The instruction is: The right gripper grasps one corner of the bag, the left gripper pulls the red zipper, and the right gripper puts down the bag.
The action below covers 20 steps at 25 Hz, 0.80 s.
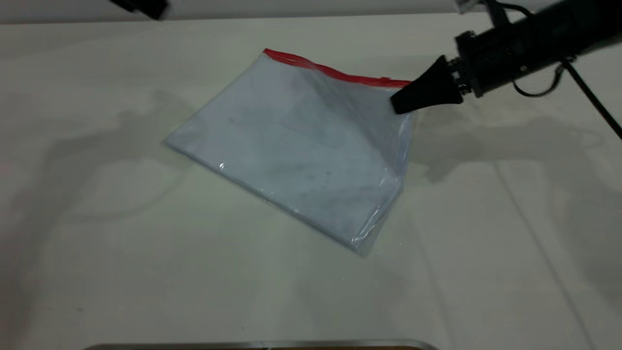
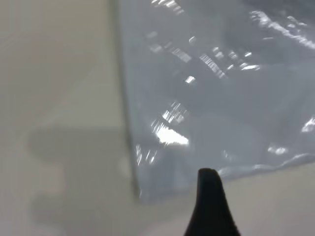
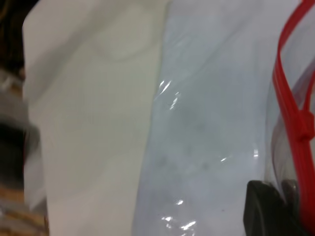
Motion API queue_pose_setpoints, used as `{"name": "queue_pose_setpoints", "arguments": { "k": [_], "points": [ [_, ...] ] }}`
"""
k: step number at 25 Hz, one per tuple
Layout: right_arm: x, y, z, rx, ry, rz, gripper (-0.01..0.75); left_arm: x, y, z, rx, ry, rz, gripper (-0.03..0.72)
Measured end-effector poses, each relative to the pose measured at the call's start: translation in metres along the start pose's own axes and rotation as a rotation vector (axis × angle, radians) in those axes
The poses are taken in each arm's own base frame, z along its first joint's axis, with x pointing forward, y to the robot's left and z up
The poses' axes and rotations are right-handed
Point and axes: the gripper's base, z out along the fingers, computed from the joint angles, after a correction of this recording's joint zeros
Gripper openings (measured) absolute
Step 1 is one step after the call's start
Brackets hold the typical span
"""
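The bag is a clear plastic pouch with white sheets inside, lying askew mid-table. The red zipper runs along its far edge. My right gripper is shut on the corner of the bag where the red strip ends, and that end is lifted off the table, pulling the plastic into a slope. In the right wrist view the gripper pinches clear film beside the zipper. My left gripper hovers at the far left edge, apart from the bag. Its view shows a plain corner of the bag.
The white table stretches wide to the left of the bag and in front of it. A metal rim lies at the near edge. The right arm's thin cable trails over the table at the far right.
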Motion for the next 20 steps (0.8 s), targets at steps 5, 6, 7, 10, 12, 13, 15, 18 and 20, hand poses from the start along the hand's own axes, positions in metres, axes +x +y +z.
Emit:
{"name": "queue_pose_setpoints", "arguments": {
  "k": [5,6,7,10,12,13,15,18,20],
  "points": [
    [-0.018,0.023,0.024,-0.102,0.128,-0.095,0.032,-0.028,-0.016,0.037,0.122,0.066,0.147,0.589],
    [-0.021,0.025,0.028,-0.109,0.141,-0.11,0.032,-0.03,-0.018,0.043,0.144,0.087,0.179,0.589],
    [-0.024,0.027,0.031,-0.117,0.156,-0.125,0.032,-0.034,-0.022,0.048,0.162,0.101,0.22,0.589],
    [-0.034,0.033,0.038,-0.126,0.189,-0.165,0.032,-0.041,-0.033,0.06,0.213,0.138,0.327,0.589],
    [-0.039,0.036,0.042,-0.13,0.199,-0.182,0.032,-0.044,-0.041,0.067,0.243,0.149,0.395,0.589],
    [-0.041,0.036,0.043,-0.13,0.196,-0.183,0.032,-0.044,-0.045,0.07,0.256,0.156,0.42,0.589],
    [-0.043,0.037,0.043,-0.13,0.181,-0.176,0.032,-0.045,-0.053,0.074,0.28,0.163,0.478,0.589],
    [-0.045,0.035,0.043,-0.113,0.163,-0.175,0.032,-0.045,-0.063,0.082,0.313,0.171,0.552,0.589],
    [-0.046,0.034,0.044,-0.1,0.162,-0.188,0.032,-0.045,-0.07,0.089,0.335,0.171,0.592,0.589]
  ]
}}
